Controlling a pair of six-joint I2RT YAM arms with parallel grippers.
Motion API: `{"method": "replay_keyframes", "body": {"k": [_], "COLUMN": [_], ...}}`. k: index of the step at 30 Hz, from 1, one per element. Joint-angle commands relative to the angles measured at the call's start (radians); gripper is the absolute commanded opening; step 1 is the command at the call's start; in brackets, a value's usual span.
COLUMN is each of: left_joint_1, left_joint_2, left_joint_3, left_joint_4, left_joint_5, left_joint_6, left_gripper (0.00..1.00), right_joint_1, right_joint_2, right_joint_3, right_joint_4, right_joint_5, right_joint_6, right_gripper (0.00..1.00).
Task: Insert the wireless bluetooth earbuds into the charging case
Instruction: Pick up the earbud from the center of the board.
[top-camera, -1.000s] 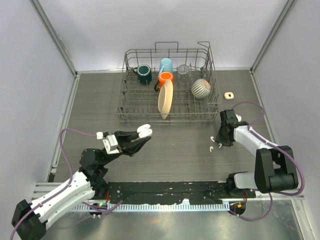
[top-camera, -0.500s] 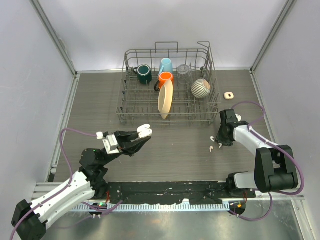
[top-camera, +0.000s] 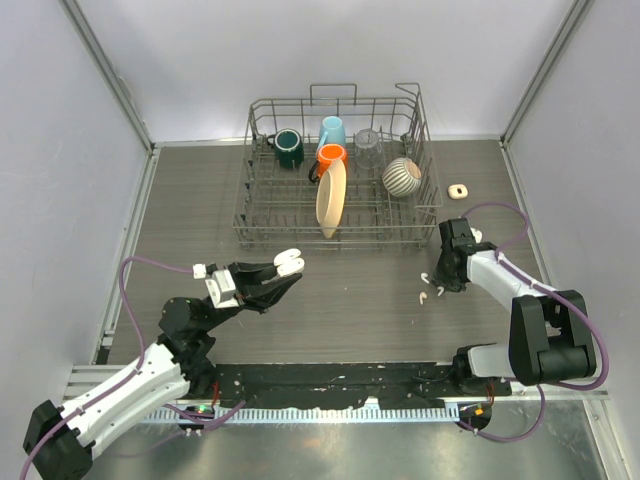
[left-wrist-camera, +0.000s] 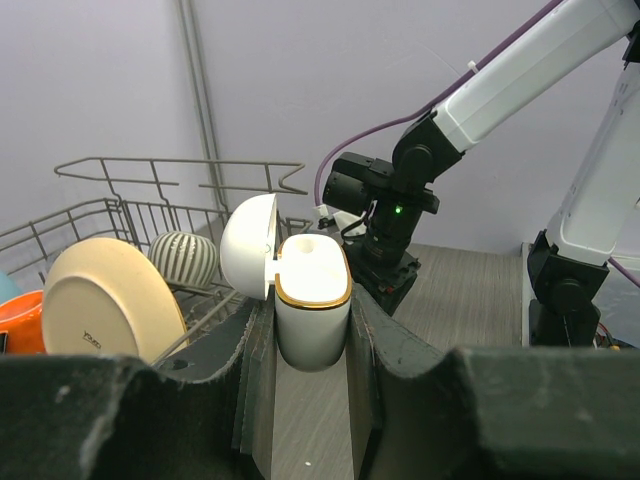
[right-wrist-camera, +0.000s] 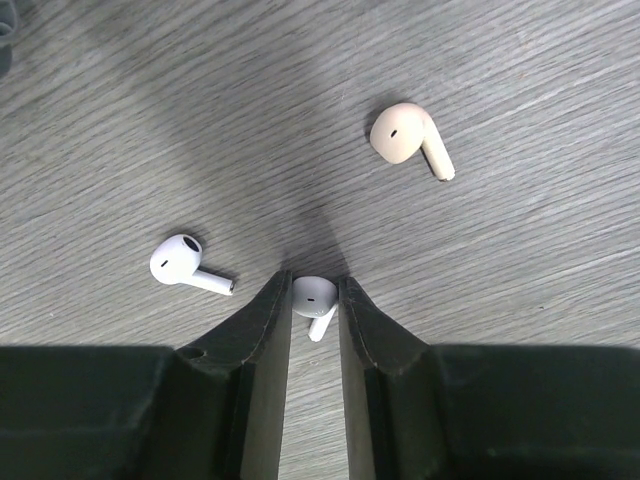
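I see bright, even overhead light and a crisp top view. A soft grey shadow fans over the desk (right-wrist-camera: 520, 80) ahead of the right pincer (right-wrist-camera: 313, 281); its near body, like that of the left pincer (left-wrist-camera: 311, 305), blurs dark.

top external: high at 6 o'clock behind the bases, facing down on the whole table (top-camera: 200, 200), rack (top-camera: 270, 200) at 12 | left wrist: low, near-level, facing 2 o'clock; shares rack and right arm (left-wrist-camera: 520, 70) with top | right wrist: very close, straight down on tabletop; shares earbuds (right-wrist-camera: 187, 262) with top
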Motion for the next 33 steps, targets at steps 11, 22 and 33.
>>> {"method": "replay_keyframes", "body": {"k": [11,22,33], "left_joint_1": [-0.001,-0.001,0.0], "left_joint_2": [0.004,0.048,0.102], "left_joint_3": [0.041,0.027,0.017], "left_joint_4": [0.028,0.115,0.185], "left_joint_5": [-0.009,-0.078,-0.116], "left_joint_6": [0.021,0.001,-0.022], "left_gripper": [0.0,0.0,0.0], "right_joint_1": [0.075,0.417,1.022], "right_joint_2": [-0.197,-0.453,-0.366], "right_joint_3": [0.06,0.261,0.389], "right_joint_4": [-0.061,-0.034,0.352], "right_joint_5": [0.109,0.279,0.681], "right_joint_6": [0.033,0.003,-0.291], "right_gripper": [0.01,0.01,0.01]}}
